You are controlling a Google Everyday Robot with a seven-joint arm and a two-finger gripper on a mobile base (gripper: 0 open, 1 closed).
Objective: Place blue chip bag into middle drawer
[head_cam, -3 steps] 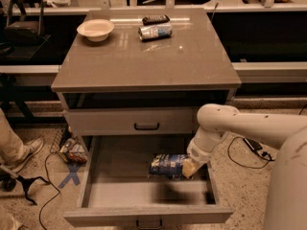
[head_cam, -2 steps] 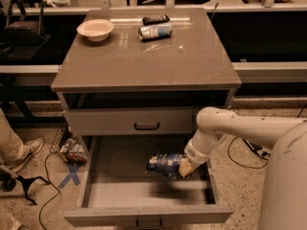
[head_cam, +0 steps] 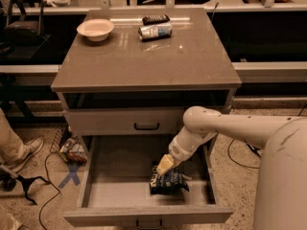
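The blue chip bag (head_cam: 169,181) lies on the pale floor of the middle drawer (head_cam: 111,195), right of centre and nearer the front wall than the back. We see the drawer pulled fully out. The gripper (head_cam: 164,165) sits at the bag's upper left edge, pointing down and to the left, and appears to touch the foil. We cannot tell whether it is clamped on the bag or parted from it.

The arm (head_cam: 225,126) runs leftward from the robot's body (head_cam: 283,176) at the lower right. It bends at a rounded joint level with the upper drawer (head_cam: 120,121), then slopes down and left into the open drawer.

The upper drawer is closed. On the cabinet top (head_cam: 144,61) a white bowl (head_cam: 96,28) stands at the back left. A silver-blue can (head_cam: 155,31) lies on its side near the back centre, with a dark flat object (head_cam: 156,19) just behind it. A person's leg and shoe (head_cam: 18,150) show at the left edge.
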